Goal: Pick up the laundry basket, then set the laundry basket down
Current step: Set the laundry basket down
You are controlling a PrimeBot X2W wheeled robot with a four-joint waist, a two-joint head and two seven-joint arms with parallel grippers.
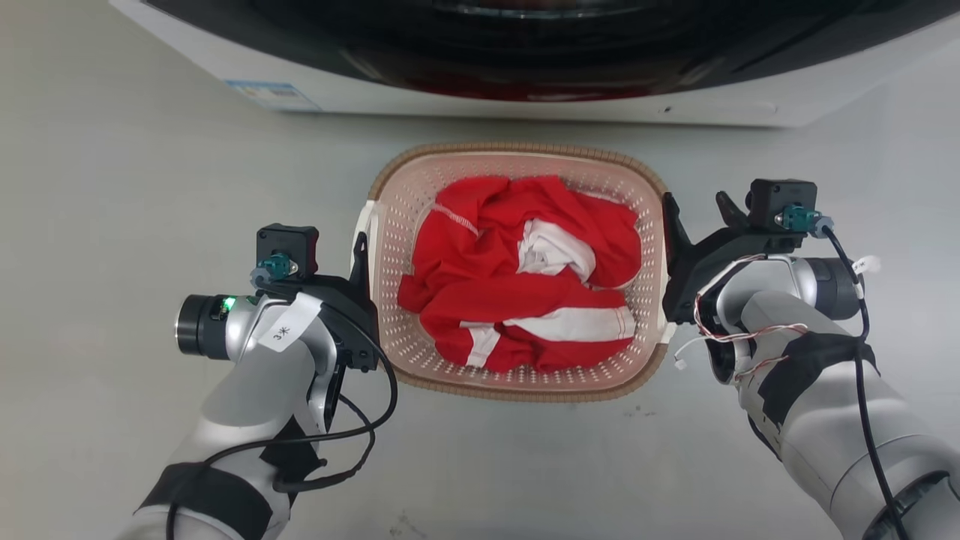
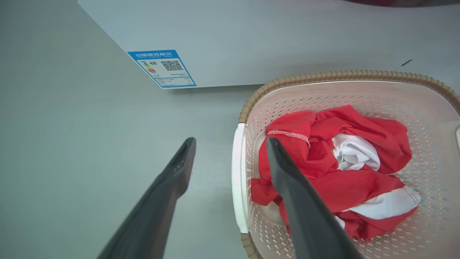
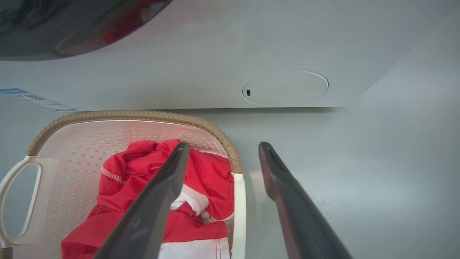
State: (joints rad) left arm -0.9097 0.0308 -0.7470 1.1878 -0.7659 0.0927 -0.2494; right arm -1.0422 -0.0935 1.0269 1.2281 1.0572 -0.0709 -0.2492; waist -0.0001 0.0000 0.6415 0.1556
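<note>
Head view, laundry basket (image 1: pixel 390 300): pale pink, perforated, with a brown rim; it stands on the floor (image 1: pixel 112 187) between the two claws.
Head view, left claw (image 1: pixel 360 251): just beside the basket's left side, fingers pointing towards the washer (image 1: pixel 525 97).
Head view, right claw (image 1: pixel 670 225): just beside the basket's right side, pointing the same way.
Head view, garment (image 1: pixel 517 277): red and white cloth, bundled inside the basket between the claws.
Left wrist view, left claw: spread; one finger is over the floor and the other over the garment, with the white left handle (image 2: pixel 239 176) between them. Contact cannot be told.
Left wrist view, sticker (image 2: pixel 161 68): blue-edged, on the washer front, ahead of the outer finger.
Right wrist view, right claw: spread; one finger is over the garment and the other over the floor, with the white right handle (image 3: pixel 239 216) between them, untouched.
Right wrist view, round panel (image 3: pixel 285 88): on the washer front, ahead of the fingertips.
</note>
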